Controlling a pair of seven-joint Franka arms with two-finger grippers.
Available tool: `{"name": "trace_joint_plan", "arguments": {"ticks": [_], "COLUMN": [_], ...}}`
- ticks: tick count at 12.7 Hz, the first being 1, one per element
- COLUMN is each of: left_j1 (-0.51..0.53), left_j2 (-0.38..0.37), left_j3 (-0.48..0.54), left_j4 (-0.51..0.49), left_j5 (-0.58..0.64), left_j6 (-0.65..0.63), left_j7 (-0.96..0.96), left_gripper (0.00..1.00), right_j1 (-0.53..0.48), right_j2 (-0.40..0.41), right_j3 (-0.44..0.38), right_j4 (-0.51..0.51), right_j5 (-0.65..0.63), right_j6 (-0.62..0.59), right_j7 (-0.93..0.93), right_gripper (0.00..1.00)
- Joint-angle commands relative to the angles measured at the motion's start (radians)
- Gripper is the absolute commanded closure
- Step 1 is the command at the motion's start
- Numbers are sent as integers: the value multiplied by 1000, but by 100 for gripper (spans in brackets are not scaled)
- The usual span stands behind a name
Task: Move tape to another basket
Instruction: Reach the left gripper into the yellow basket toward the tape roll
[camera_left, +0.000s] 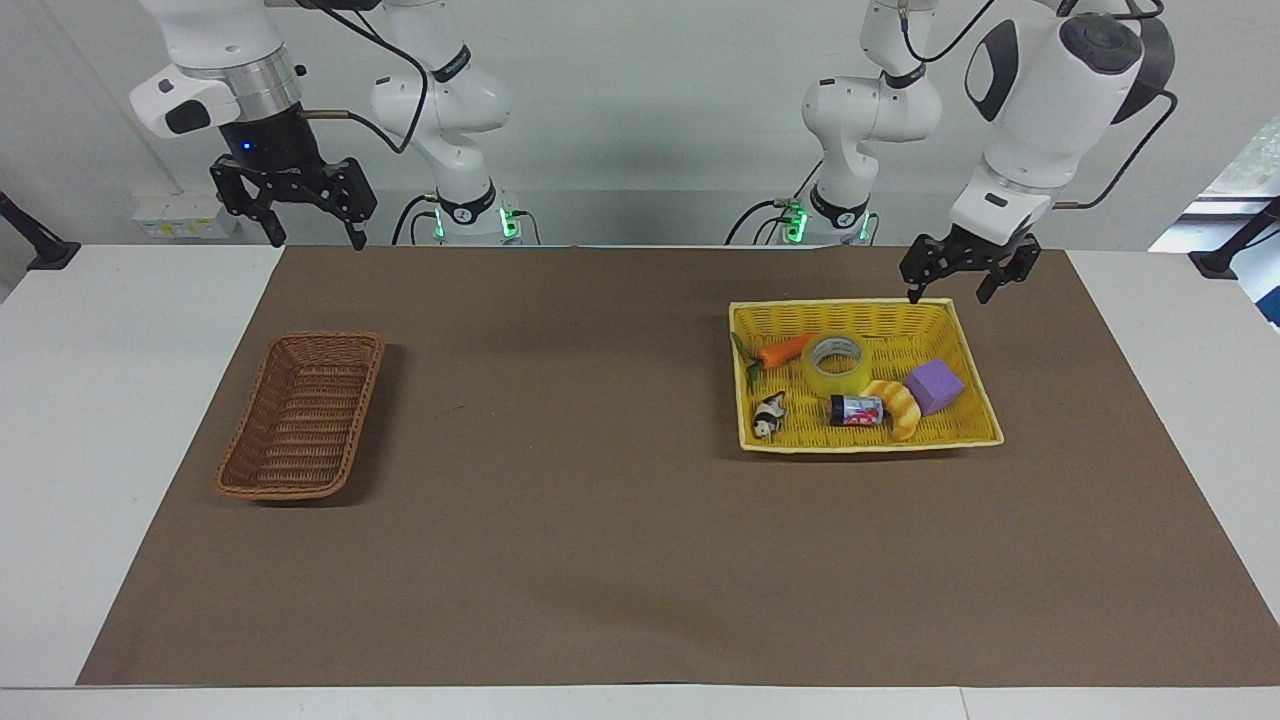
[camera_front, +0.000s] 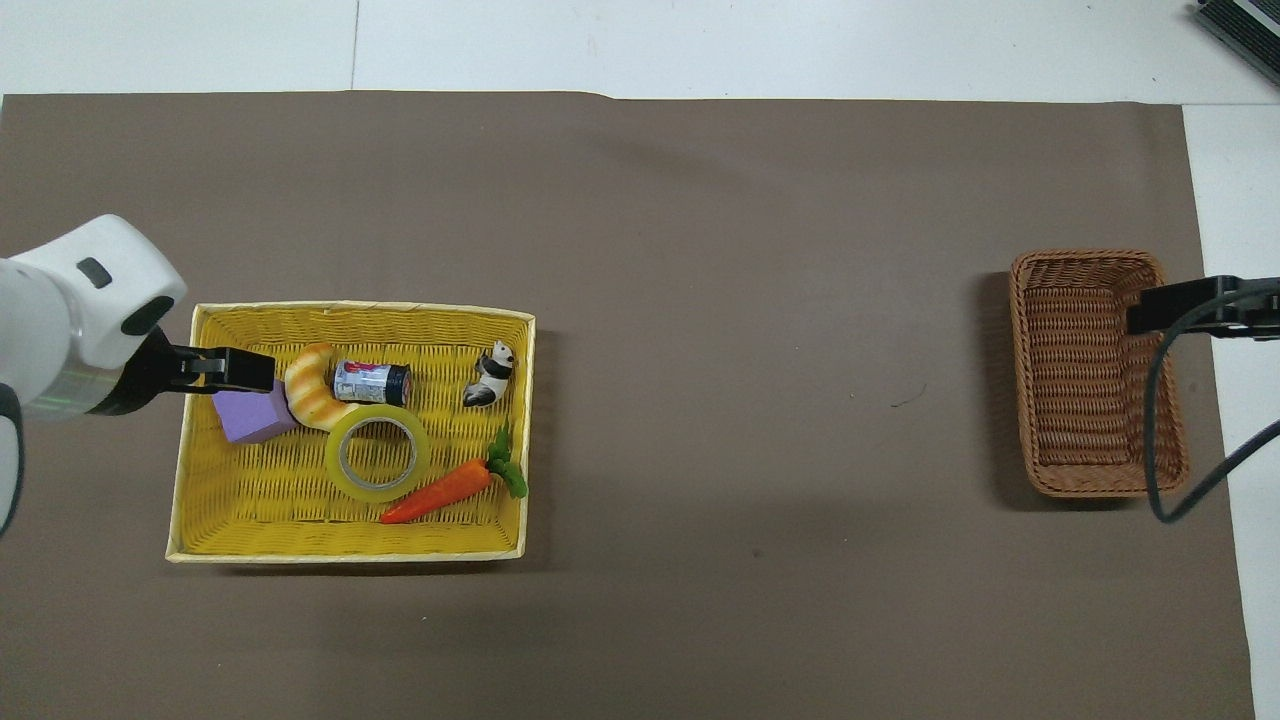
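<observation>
1. Yellowish translucent tape (camera_left: 837, 363), a wide roll with a pale core ring, lies flat in the bright yellow woven basket (camera_left: 975, 370) at the left arm's end of the brown mat (camera_left: 600, 560).
2. Around the tape in that basket are a toy carrot (camera_left: 783, 351) beside it, a small can (camera_left: 856, 410) and a striped croissant-like toy (camera_left: 897, 405) farther from the robots, a purple cube (camera_left: 934, 386) and a panda figurine (camera_left: 769, 416).
3. The left gripper (camera_left: 955, 288) hangs in the air with its fingers spread, empty, over the yellow basket's outer short side, toward the corner by the purple cube.
4. The tape sits lower than this gripper and apart from it, toward the middle of the basket; nothing touches the roll but the basket floor and, as far as can be seen, the croissant toy's end.
5. The dark-brown wicker basket (camera_left: 300, 415) stands empty at the right arm's end of the mat, well apart from the yellow one.
6. The right gripper (camera_left: 312, 228) waits high over the brown basket's outer side, fingers spread and holding nothing.
</observation>
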Motion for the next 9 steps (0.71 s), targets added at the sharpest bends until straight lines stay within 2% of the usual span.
{"name": "trace_joint_plan", "arguments": {"ticks": [1, 9], "left_j1": [-29, -72], "left_j2": [-79, -68], "left_j3": [13, 15], "left_j4": [-152, -376], "left_j5": [10, 21], "left_j6": [99, 319], "left_j7": [-15, -30], "left_gripper": [0, 0], "right_j1": [-15, -15], "right_j2": [9, 9], "right_j3": [3, 3], "right_j4": [19, 19], "right_j5": [26, 26], "right_j6": [-22, -22], "right_j7": [-26, -26], "right_gripper": [0, 0]}}
